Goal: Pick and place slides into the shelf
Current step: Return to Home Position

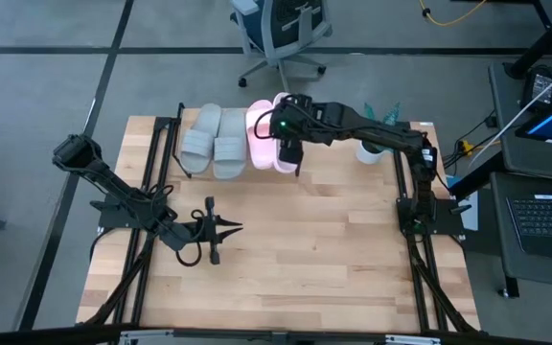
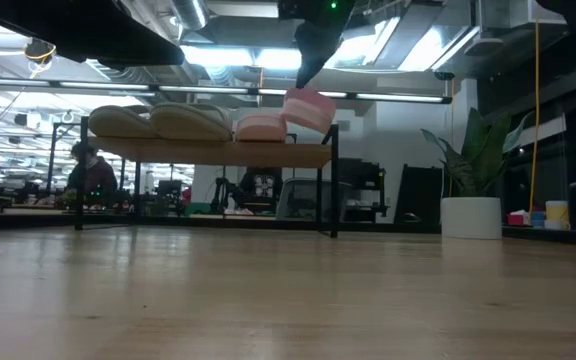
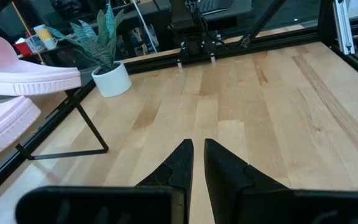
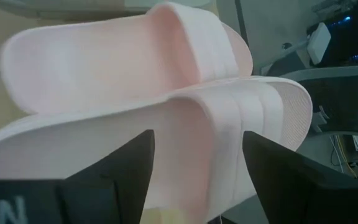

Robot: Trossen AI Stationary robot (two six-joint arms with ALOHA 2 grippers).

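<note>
Right hand (image 4: 197,140), fingers apart astride the tilted pink slide (image 2: 310,110) on the shelf (image 2: 218,152) at the bench's (image 1: 333,240) far edge, is needing a straight upward lift clear of the strap before swinging home, while the left hand (image 3: 196,158), fingers together, is hovering left of mid-bench.

Shelf (image 2: 208,154): light plank, thin black legs, at the bench's far edge. On top, in a row: grey-green slides (image 1: 201,142) flat; inner pink slide (image 1: 259,135) flat; outer pink slide (image 2: 310,110) tilted against it.
</note>
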